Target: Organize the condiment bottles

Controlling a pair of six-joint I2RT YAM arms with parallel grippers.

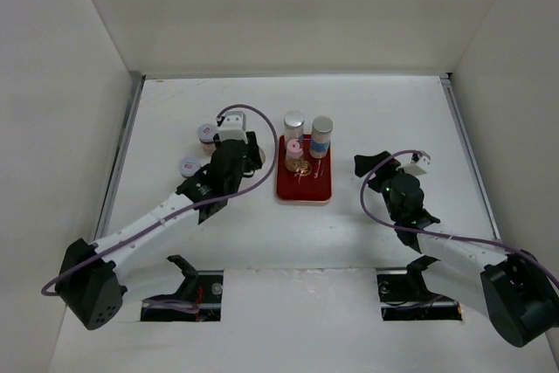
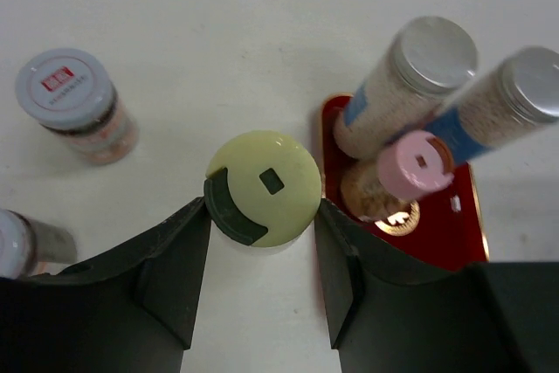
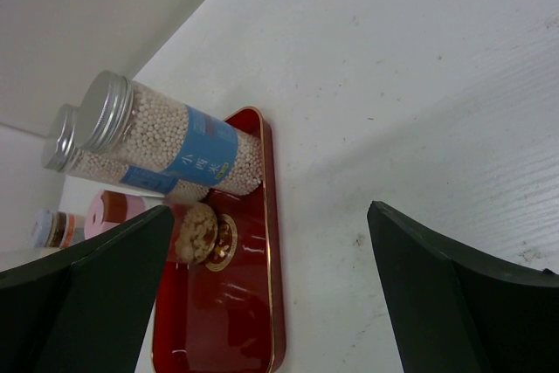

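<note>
Left gripper (image 2: 262, 209) was closed on the cream bottle (image 2: 266, 183) with the yellow-green cap, one finger on either side near its top. The bottle was held upright above the table (image 1: 349, 242) just beside the red tray (image 2: 441, 238), which held the grey-capped bottles (image 1: 293, 121) and a pink-lidded jar (image 1: 294, 148). Small, rigid and probably light, with a smooth round wall liable to slip, it seemed best held across the body under the cap and kept upright. Right gripper (image 1: 390, 162) hung wide open and empty, to the right of the tray.
</note>
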